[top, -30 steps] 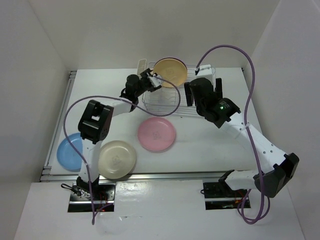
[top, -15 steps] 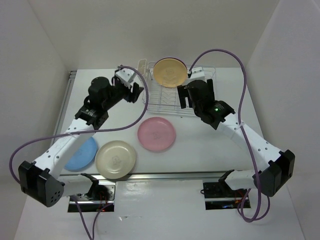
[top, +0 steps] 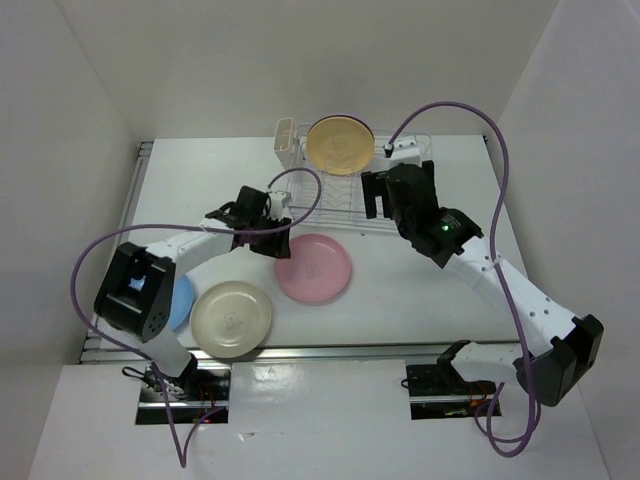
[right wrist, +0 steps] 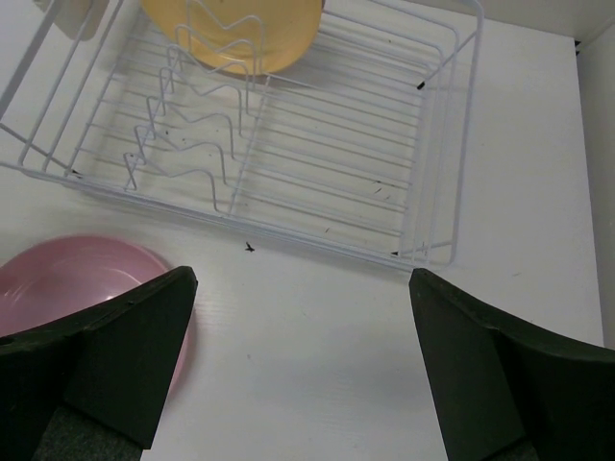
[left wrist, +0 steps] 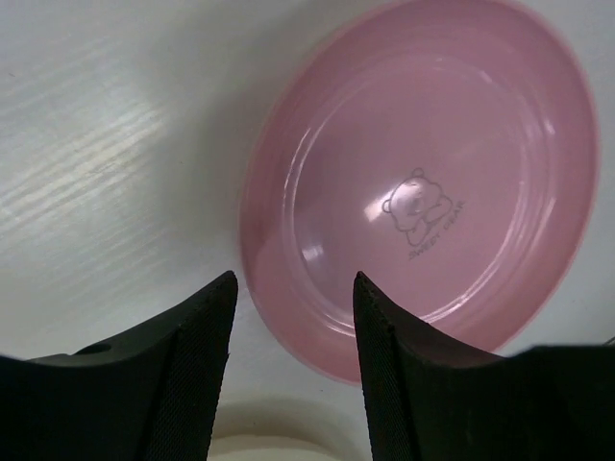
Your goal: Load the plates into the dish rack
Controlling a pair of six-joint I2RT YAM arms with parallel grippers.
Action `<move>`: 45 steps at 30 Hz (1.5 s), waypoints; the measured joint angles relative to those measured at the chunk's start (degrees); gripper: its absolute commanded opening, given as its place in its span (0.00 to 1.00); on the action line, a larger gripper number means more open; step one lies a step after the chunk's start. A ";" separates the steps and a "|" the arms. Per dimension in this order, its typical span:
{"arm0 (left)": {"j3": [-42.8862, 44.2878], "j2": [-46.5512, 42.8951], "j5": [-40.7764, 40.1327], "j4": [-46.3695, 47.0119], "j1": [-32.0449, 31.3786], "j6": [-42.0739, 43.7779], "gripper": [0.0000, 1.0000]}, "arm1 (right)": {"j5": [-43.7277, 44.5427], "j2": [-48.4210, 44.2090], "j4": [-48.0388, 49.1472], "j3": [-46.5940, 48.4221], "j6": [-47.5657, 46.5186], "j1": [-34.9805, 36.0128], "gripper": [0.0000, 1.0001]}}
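The pink plate [top: 314, 268] lies flat in front of the dish rack [top: 330, 205]. My left gripper [top: 278, 232] is open at the plate's left edge. In the left wrist view the pink plate's [left wrist: 423, 182] near rim lies between the open fingers of the left gripper [left wrist: 293, 307]. The yellow-orange plate [top: 340, 145] stands upright in the rack. The cream plate [top: 232, 318] and the light blue plate [top: 180, 300], partly hidden by my left arm, lie at the front left. My right gripper [top: 385, 200] is open and empty above the rack's front right. The purple plate is in the rack behind the yellow-orange plate, its rim showing.
A white cutlery basket [top: 284, 137] hangs at the rack's left end. The right wrist view shows the rack [right wrist: 288, 144], the yellow-orange plate [right wrist: 231, 34], the pink plate [right wrist: 77, 279] and my right gripper [right wrist: 303, 288] over bare table. White walls enclose the table.
My left gripper has swung away from the rack's left end and come down to the pink plate's left edge. The right arm has barely shifted.
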 measured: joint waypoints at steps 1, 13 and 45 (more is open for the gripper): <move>0.24 1.77 0.33 0.22 0.00 -0.57 0.59 | 0.02 -0.74 -0.33 -0.17 0.24 0.00 1.00; 6.03 14.62 1.79 3.52 0.26 -0.83 0.33 | 1.14 -2.84 -1.70 -0.94 2.47 0.00 1.00; -2.99 -13.38 -0.17 53.05 -2.03 43.01 0.00 | 0.37 -2.19 -1.60 -0.98 2.47 0.00 1.00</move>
